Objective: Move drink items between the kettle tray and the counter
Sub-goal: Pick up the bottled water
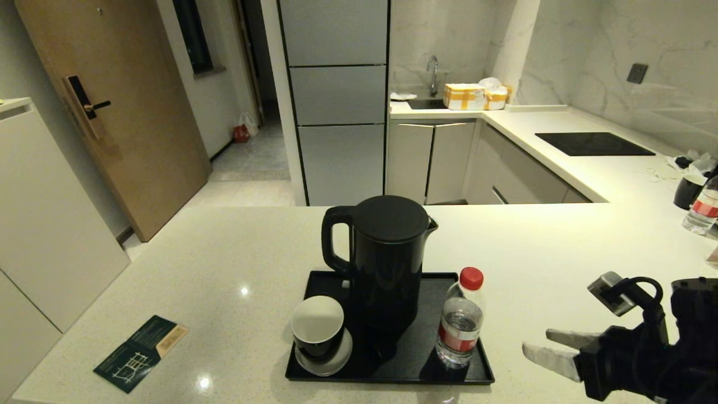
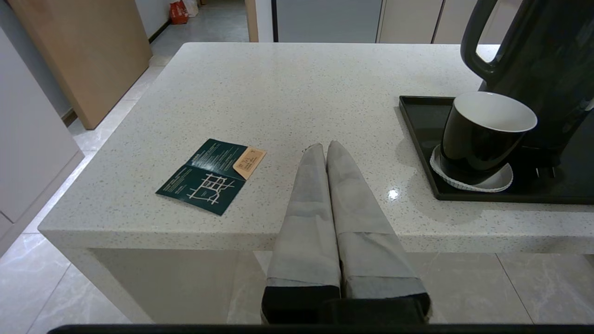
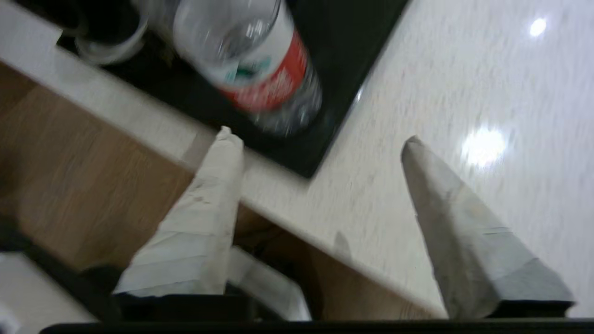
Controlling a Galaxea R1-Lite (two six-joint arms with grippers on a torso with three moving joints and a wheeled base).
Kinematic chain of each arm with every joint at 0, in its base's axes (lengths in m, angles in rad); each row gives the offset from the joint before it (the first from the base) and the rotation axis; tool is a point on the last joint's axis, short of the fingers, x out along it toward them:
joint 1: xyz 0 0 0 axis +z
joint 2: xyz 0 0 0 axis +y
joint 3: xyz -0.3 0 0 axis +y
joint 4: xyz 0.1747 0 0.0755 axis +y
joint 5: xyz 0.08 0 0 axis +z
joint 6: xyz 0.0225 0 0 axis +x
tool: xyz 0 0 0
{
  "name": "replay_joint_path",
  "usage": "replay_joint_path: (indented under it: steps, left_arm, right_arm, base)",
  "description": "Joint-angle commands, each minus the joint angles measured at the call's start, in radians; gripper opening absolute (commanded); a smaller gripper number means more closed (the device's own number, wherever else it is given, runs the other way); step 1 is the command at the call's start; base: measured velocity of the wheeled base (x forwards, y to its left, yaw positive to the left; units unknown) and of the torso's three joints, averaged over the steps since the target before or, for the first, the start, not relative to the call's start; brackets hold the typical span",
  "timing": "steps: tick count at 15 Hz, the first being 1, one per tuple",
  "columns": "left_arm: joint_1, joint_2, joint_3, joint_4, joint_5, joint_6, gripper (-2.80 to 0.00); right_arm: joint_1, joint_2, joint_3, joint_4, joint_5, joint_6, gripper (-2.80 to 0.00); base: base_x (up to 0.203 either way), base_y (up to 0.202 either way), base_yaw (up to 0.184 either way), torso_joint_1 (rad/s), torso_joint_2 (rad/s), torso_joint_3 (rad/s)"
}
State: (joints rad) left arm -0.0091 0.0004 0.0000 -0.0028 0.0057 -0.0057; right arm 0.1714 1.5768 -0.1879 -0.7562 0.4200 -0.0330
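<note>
As matters stand, the kettle (image 1: 387, 264), black cup (image 1: 317, 327) and red-capped water bottle (image 1: 461, 320) all rest on the kettle tray (image 1: 392, 375); nothing has reached the counter (image 1: 235, 269). Right gripper (image 1: 547, 347), spread wide and empty, hovers right of the tray near the bottle. Left gripper (image 2: 325, 149), clenched empty, sits left of the tray. Transfer judged not yet begun.

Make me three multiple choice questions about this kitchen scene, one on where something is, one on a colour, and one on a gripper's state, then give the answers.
1. Where does the bottle stand?
A. on the tray, right of the kettle
B. on the counter beside the leaflet
C. inside the cup

2. What colour is the bottle's cap?
A. blue
B. red
C. white

3. How is the right gripper?
A. shut on the bottle
B. shut, empty
C. open, empty

Answers:
1. A, its base rests inside the tray's rim at the right corner.
2. B, the head view shows a red cap.
3. C, its fingers stand apart, short of the bottle.
</note>
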Motion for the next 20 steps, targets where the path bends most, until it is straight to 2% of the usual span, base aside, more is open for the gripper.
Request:
replay_joint_path:
  steps: [1,2,3,7,13,20]
  left_arm:
    - [0.0,-0.002,0.002,0.0,0.0,0.0,-2.8]
    - [0.0,-0.002,0.002,0.0,0.001,0.0,-2.8]
    - [0.0,-0.002,0.002,0.0,0.0,0.0,-2.8]
    - [0.0,-0.002,0.002,0.0,0.0,0.0,-2.8]
    - [0.0,-0.002,0.002,0.0,0.0,0.0,-2.8]
    - [0.0,-0.002,0.002,0.0,0.0,0.0,-2.8]
  right_arm:
    - [0.021,0.18,0.005,-0.229,-0.004,0.001,0.0]
    - [0.043,0.23,0.004,-0.329,-0.015,0.004,0.0]
    - [0.085,0.273,-0.005,-0.365,-0.033,0.007,0.0]
    - [0.201,0.297,-0.046,-0.416,-0.123,0.016,0.0]
    - [0.183,0.266,-0.029,-0.41,-0.137,0.024,0.0]
    - [0.263,0.326,-0.076,-0.41,-0.135,0.024,0.0]
  base:
    - [0.0,0.0,0.0,0.0,0.0,0.0]
    - [0.0,0.0,0.0,0.0,0.0,0.0]
    - [0.0,0.0,0.0,0.0,0.0,0.0]
    - [0.0,0.0,0.0,0.0,0.0,0.0]
    - [0.0,0.0,0.0,0.0,0.0,0.0]
    - [0.0,0.0,0.0,0.0,0.0,0.0]
